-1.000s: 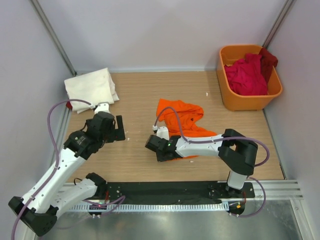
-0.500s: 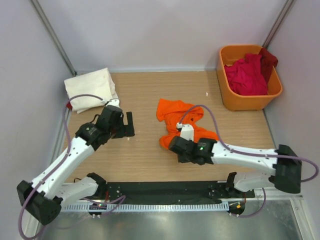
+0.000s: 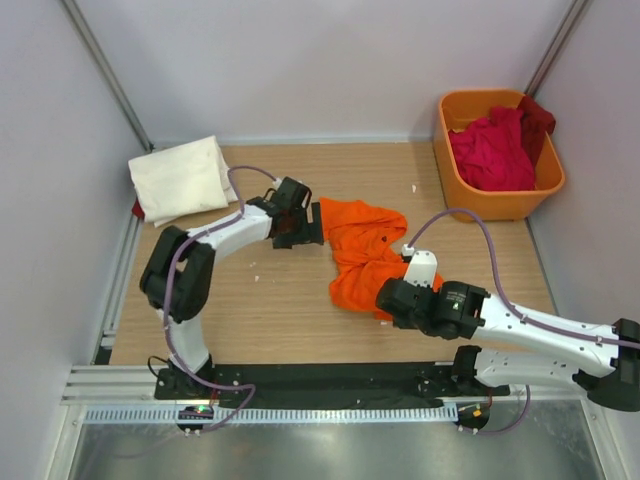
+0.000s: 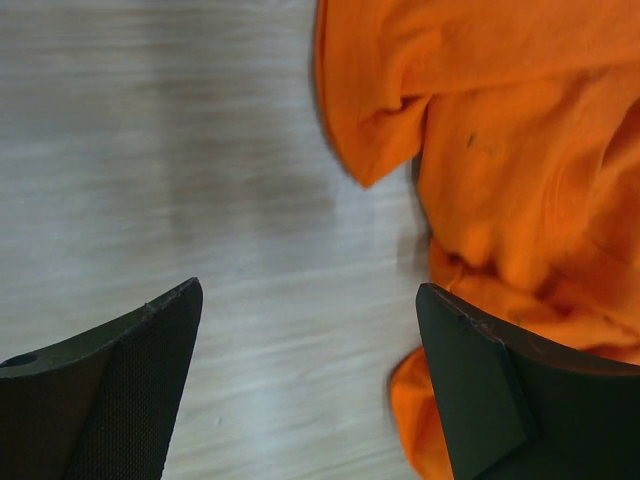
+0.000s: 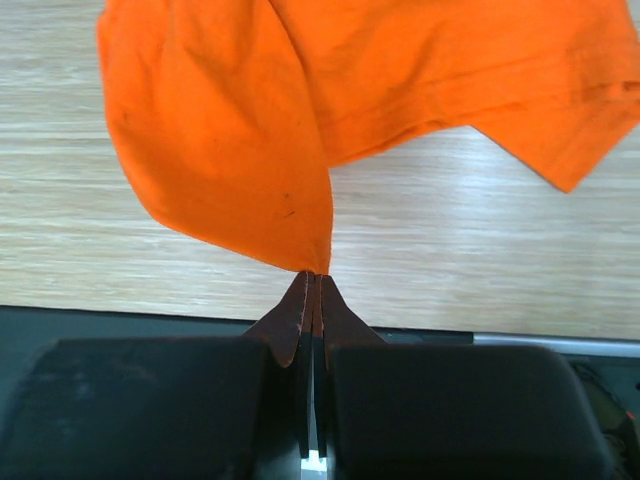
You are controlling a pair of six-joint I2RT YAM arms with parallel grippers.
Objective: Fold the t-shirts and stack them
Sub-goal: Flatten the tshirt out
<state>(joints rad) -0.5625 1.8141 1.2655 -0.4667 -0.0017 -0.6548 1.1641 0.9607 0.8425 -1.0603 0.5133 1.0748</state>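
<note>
Right gripper (image 5: pixel 313 285) of my two is clamped tight, pinching one pointed fold of the orange shirt (image 5: pixel 230 130); the cloth fans out from the tips across the table (image 5: pixel 420 270), crumpled, and it is the only orange shirt I count; my left gripper (image 4: pixel 308 290) gapes wide with nothing in it, one finger over bare wood, the other over the shirt's edge, and I cannot tell whether it touches; seen from above, the shirt lies between my two grippers, the left at its far-left corner, the right at its near edge; one cream shirt (image 3: pixel 180 178) lies folded well to the left of my left gripper; one tub (image 3: pixel 497 205) stands well beyond my right gripper, off to the right, with crimson cloth (image 3: pixel 490 150) heaped inside and dark red cloth (image 3: pixel 538 115) draped over its far corner; how many garments that heap makes I cannot tell.
</note>
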